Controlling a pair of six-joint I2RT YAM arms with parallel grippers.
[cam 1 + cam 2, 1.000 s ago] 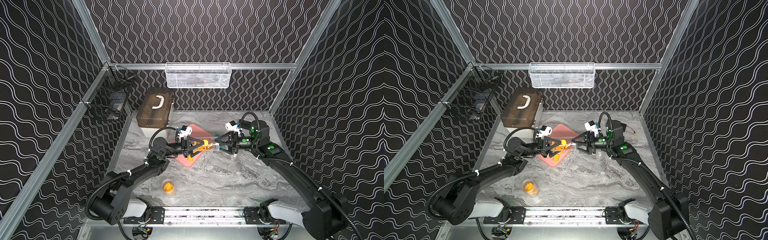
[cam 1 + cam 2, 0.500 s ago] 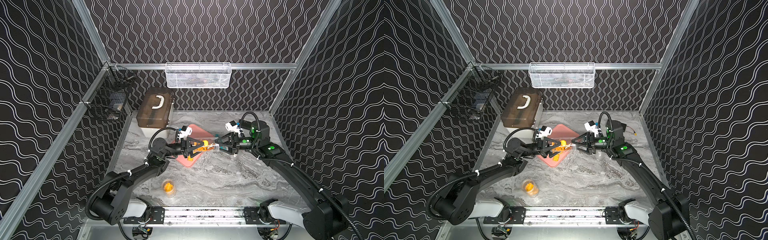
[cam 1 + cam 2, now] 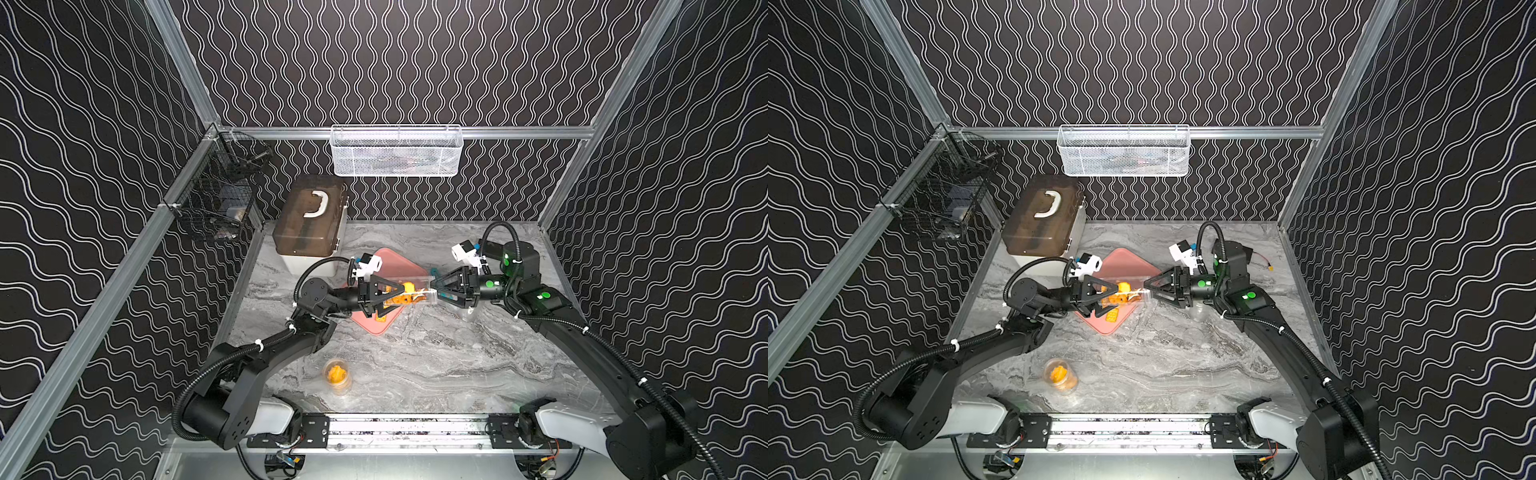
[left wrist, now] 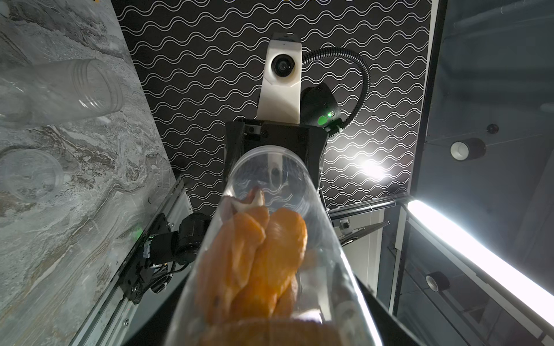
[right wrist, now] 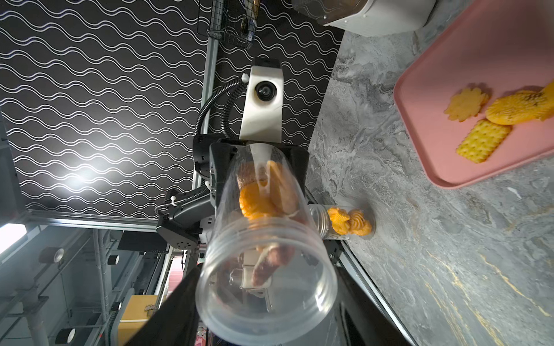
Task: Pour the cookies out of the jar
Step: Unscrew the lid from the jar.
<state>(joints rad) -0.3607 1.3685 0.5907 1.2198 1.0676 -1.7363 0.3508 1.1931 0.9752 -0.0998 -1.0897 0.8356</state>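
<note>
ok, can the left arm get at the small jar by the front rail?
Probably not yet: the left tool is shut on the cookie jar above the pink tray; the small jar itself sits unobstructed.

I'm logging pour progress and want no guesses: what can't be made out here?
- Number of cookies inside the jar: they overlap in both wrist views and are too small in both top views.
- Count of cookies on the pink tray: the left gripper covers part in top views; the right wrist view's edge cuts it.
</note>
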